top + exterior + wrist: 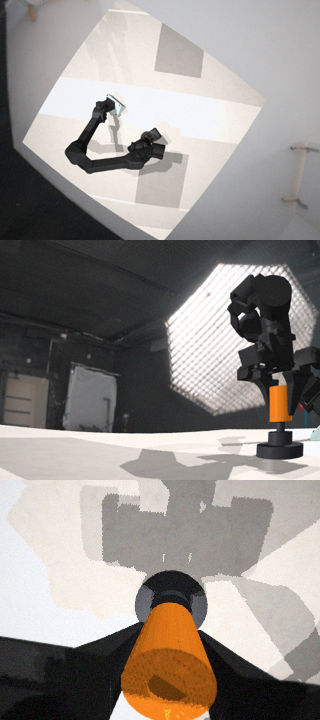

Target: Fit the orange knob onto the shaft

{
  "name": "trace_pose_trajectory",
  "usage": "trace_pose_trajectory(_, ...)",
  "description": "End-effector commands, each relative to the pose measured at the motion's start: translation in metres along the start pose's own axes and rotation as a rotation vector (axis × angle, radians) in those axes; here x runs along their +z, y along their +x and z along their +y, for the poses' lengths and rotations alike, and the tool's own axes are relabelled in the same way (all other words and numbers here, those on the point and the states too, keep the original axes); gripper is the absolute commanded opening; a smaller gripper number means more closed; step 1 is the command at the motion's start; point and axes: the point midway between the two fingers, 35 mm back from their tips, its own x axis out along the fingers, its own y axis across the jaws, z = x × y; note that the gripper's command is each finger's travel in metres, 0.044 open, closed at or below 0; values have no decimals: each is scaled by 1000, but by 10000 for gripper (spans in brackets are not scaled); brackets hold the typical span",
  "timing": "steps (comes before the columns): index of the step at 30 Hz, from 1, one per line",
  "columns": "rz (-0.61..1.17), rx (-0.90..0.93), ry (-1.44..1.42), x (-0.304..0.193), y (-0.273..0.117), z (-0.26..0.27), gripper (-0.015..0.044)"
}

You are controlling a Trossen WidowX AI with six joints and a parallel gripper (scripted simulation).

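Orange ribbed knob, held upright over its round pedestal

Item one: the orange knob, a tall cylinder with a finely ribbed side. I had it clamped between the two black fingers of my gripper, one on each side, the jaws parted by its width. Its bottom stood clear above the pedestal.

Item two: the D-shaped hole, seen in the knob's upper end; its straight edge ran diagonally, down to the right in my wrist view.

Item three: the dark shaft, a short length of it exposed directly beneath the knob. Whether its tip had entered the hole, I could not tell; its flat side was not discernible.

Item four: the round pedestal, a broad dark disc on the pale tabletop, with a narrower dark collar on top, around the shaft's foot.

Item five: my black arm, bent at the elbow, its wrist above the pedestal.

Item six: a pale mint-green plate, beside the arm's base end, well apart from the pedestal.
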Motion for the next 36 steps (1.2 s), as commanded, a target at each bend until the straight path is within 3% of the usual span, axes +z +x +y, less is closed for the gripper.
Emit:
trace_pose_trajectory(1,-5,5,30,2,-4,1,0)
trace_pose_trajectory(7,-4,6,213,4,-5,2,0)
trace_pose_trajectory(36,-4,5,213,1,1,0,0)
